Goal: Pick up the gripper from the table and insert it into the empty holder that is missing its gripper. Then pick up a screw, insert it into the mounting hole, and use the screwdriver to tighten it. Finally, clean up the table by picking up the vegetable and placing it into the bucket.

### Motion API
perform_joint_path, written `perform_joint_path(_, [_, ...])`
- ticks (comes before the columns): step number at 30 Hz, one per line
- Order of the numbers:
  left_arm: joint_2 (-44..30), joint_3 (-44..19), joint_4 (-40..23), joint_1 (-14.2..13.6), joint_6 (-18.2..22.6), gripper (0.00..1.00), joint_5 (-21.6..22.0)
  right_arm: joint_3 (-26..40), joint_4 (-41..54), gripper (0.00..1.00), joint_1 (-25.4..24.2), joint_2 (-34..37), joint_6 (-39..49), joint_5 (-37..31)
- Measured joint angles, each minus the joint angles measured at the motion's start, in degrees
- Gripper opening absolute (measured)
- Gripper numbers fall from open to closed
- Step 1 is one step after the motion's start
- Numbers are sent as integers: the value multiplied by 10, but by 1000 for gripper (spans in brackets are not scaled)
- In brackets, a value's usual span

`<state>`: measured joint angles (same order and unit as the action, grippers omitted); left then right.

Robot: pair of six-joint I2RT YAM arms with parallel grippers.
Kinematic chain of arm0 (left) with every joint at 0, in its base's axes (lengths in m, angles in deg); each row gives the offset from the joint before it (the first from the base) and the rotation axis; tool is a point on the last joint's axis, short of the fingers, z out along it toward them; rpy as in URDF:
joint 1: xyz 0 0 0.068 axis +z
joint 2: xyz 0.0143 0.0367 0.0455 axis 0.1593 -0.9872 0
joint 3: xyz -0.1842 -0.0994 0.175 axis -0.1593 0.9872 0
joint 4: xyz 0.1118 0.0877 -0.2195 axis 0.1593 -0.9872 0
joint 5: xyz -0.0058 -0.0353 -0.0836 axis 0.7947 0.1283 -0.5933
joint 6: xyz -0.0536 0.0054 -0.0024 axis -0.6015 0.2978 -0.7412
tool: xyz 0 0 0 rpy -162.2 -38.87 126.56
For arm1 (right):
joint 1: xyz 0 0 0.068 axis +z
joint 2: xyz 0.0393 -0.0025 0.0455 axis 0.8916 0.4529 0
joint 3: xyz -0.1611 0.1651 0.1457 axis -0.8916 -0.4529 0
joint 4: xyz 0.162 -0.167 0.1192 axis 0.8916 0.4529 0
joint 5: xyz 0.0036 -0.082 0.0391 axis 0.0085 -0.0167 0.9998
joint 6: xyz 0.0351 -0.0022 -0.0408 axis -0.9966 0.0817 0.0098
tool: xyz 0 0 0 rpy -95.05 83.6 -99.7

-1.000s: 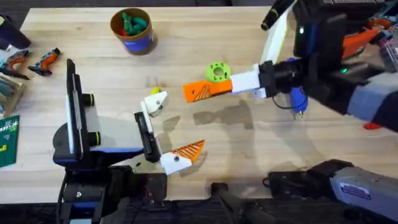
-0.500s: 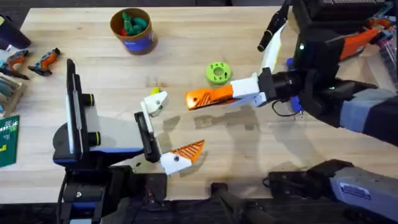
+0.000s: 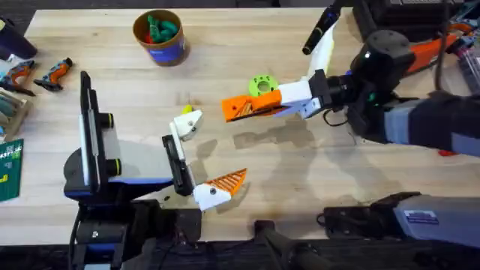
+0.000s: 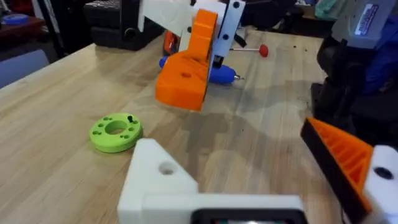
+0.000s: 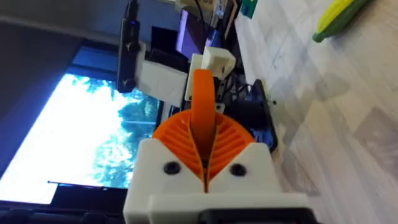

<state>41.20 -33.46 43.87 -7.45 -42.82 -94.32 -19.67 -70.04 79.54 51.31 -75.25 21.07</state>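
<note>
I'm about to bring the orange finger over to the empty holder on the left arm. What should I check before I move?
1. Orange finger clamped between the pads of the right end effector: ok.
2. Holder empty, mounting hole unblocked: ok.
3. Table bare between finger and holder, green disc off to the side: ok.
4. Finger lined up with the holder's seat: cannot tell.
5. Screwdriver lying on the table for the later step: ok.
</note>
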Motion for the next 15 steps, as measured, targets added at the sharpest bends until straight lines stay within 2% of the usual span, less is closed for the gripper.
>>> perform_joint_path(6, [0, 0, 0, 0, 0, 986, 0, 0, -93, 12, 13, 44, -76, 24])
perform_joint_path(15, [0, 0, 0, 0, 0, 986, 0, -1, -107, 12, 38, 76, -105, 19])
